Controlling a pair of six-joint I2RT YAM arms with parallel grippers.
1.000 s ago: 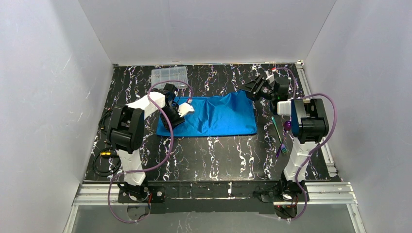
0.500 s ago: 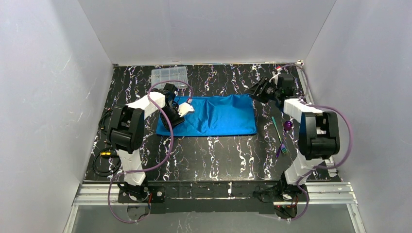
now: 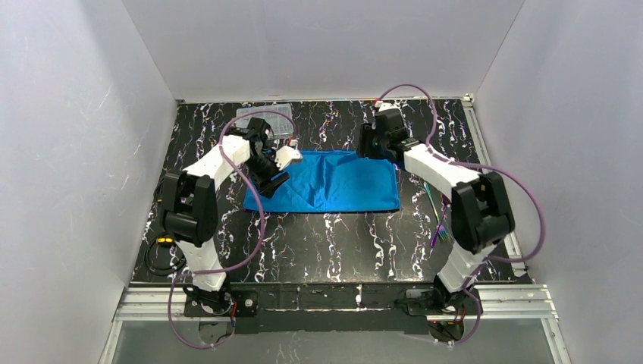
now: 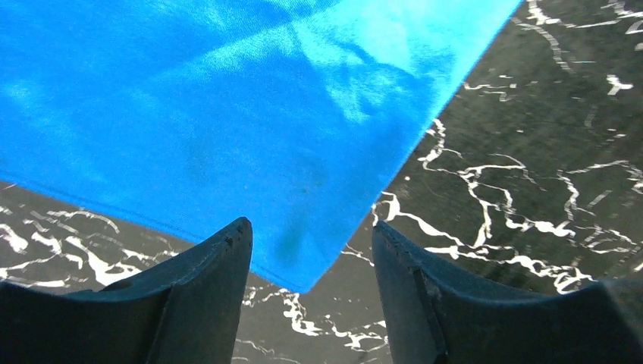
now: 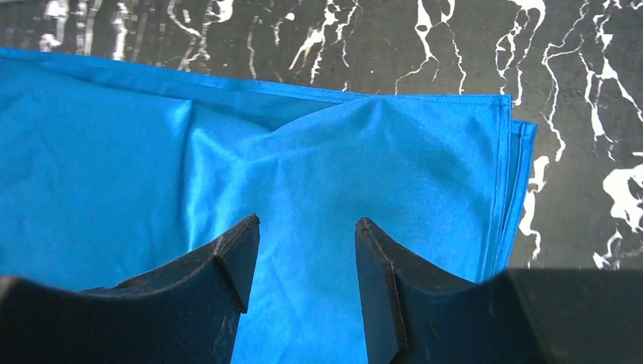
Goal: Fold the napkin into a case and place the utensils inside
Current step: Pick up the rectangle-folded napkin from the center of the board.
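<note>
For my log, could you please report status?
Left gripper: jaws open over a napkin corner. Right gripper: jaws open over its far edge. Napkin flat, folding unfinished. Utensils beside it, right.

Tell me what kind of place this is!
Probably a robot test booth in a lab, not a home. Plain white walls box in a black marbled table, and the left arm and right arm are bolted to a metal rail at its near edge.
</note>
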